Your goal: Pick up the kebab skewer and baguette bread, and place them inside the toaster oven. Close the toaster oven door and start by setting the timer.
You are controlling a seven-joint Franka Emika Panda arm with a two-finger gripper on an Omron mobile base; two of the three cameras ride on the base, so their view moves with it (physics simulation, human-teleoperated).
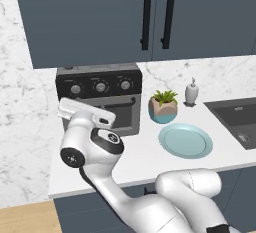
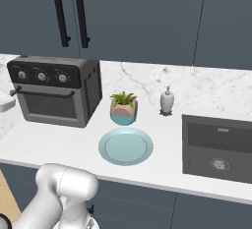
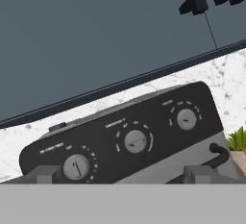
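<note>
The grey toaster oven [image 1: 100,102] [image 2: 54,93] stands at the back left of the counter. Its door [image 2: 49,106] is shut, with the bar handle [image 2: 47,94] along its top edge. My gripper [image 3: 124,175] is open, close in front of the oven's black control panel [image 3: 125,131] and level with its lower edge. Three silver knobs [image 3: 135,141] sit just ahead of it, and the left knob [image 3: 77,166] lies nearest my left fingertip [image 3: 45,174]. The white hand [image 1: 82,109] covers the upper left part of the oven's door. The kebab skewer and baguette bread are out of view.
A light blue plate [image 1: 185,140] [image 2: 125,146] lies bare on the counter right of the oven. Behind it stand a potted plant [image 1: 163,107] and a soap dispenser [image 1: 191,93]. A dark sink [image 1: 237,119] is at the right. Dark blue cabinet doors [image 1: 150,17] hang above.
</note>
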